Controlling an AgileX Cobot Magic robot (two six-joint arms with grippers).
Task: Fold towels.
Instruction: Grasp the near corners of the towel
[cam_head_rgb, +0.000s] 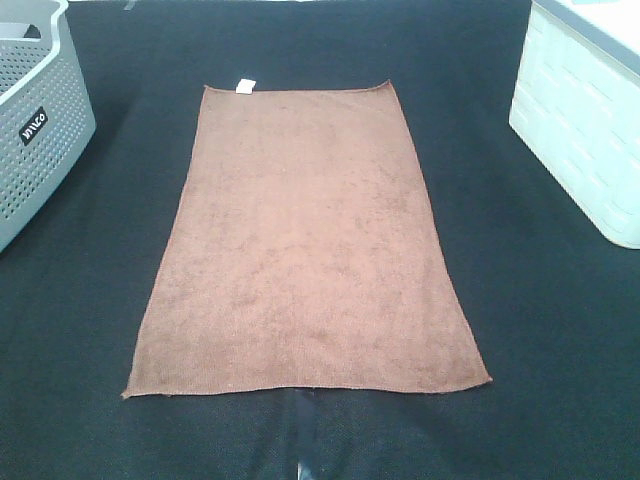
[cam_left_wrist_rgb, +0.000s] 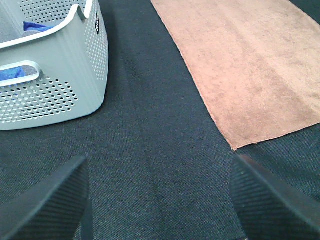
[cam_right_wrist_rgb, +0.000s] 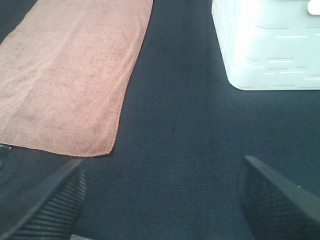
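While your left gripper (cam_left_wrist_rgb: 157, 202) looks down on the dark table covering (cam_head_rgb: 80, 330), its two ribbed black fingers (cam_left_wrist_rgb: 45, 200) stand wide apart with nothing between them; your right gripper (cam_right_wrist_rgb: 162, 202) is the same, its fingers (cam_right_wrist_rgb: 280, 200) spread and empty over bare covering. Neither one touches cloth. Ahead of your left gripper, near one finger but apart from it, lies a near corner of the towel (cam_head_rgb: 305, 250); ahead of your right gripper lies the other near corner, rounded and flat on the covering.

You have the towel in the middle of the table, rust-brown terry, spread out in a single flat layer with its long sides running away from the high camera; its stitched hem shows along the near short edge, and a small white tag (cam_head_rgb: 244, 85) sits on the far short edge, toward the left corner. From the near hem a narrow glossy strip (cam_head_rgb: 305, 440) runs toward the near edge of the high view; you cannot tell what it is.

On your left side stands a grey perforated basket (cam_head_rgb: 40, 120) with a black label (cam_head_rgb: 33, 126); something blue (cam_left_wrist_rgb: 37, 26) lies inside it. On your right side stands a white basket (cam_head_rgb: 580, 130) with a brick-like pattern. Both baskets stand well apart from the towel.
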